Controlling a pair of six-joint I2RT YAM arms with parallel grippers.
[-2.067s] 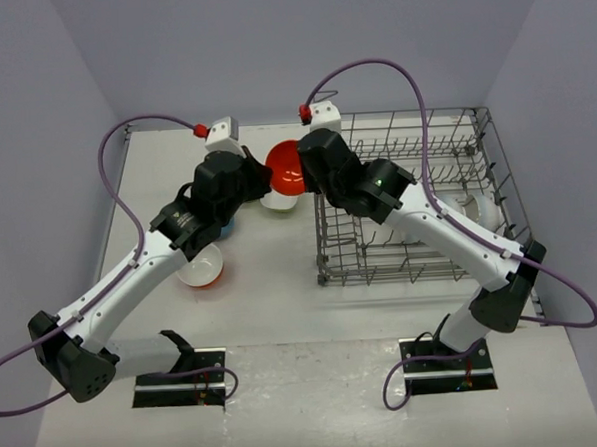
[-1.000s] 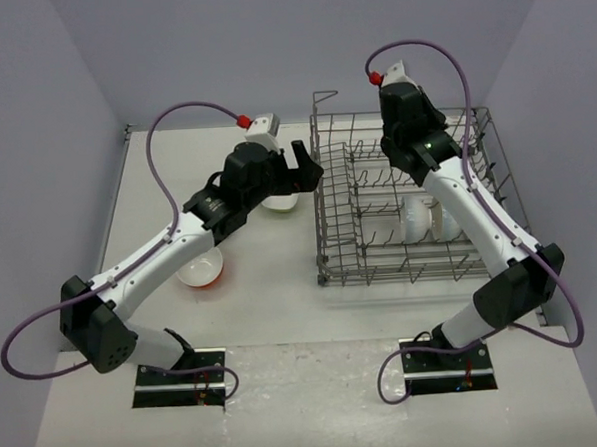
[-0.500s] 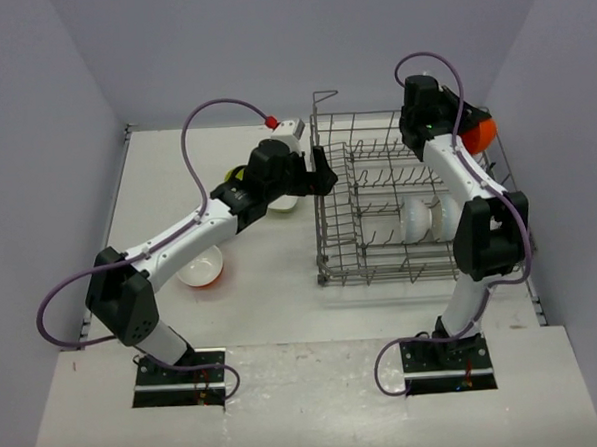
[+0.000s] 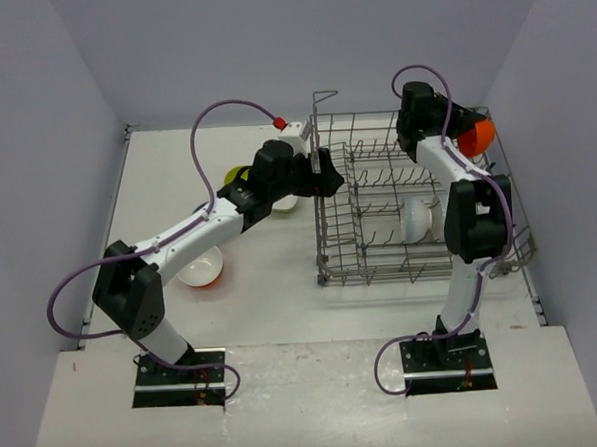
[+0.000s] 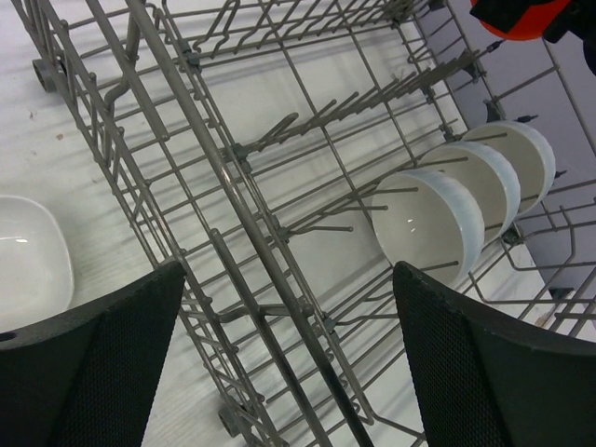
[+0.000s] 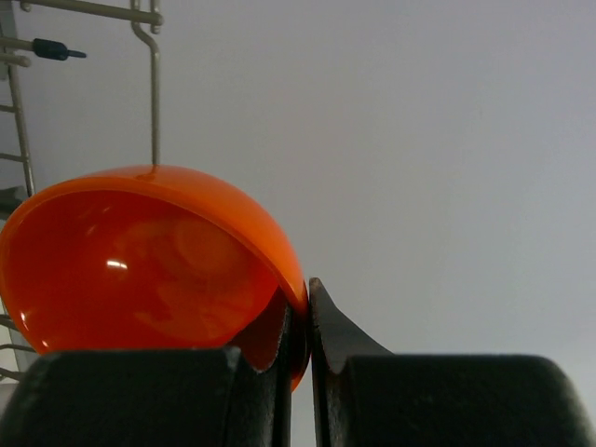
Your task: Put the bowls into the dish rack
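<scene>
Right fingers (image 6: 303,312): pinched shut on the rim of the orange bowl (image 6: 149,261).
Orange bowl: held over the dish rack's (image 4: 325,252) 1 o'clock corner, about where it was half a second ago.
Right arm: elbow now folded closer over the rack.
Left fingers (image 5: 289,279): spread wide and empty at the rack's 10 o'clock side, shifted closer to the rack.
In rack: three white bowls (image 5: 428,228) on edge, toward 3 o'clock.
On surface (image 4: 273,315): yellow-green bowl (image 4: 238,174), white squarish bowl (image 5: 28,261) and orange-and-white bowl (image 4: 201,269), at the rack's 9 o'clock, unmoved.
</scene>
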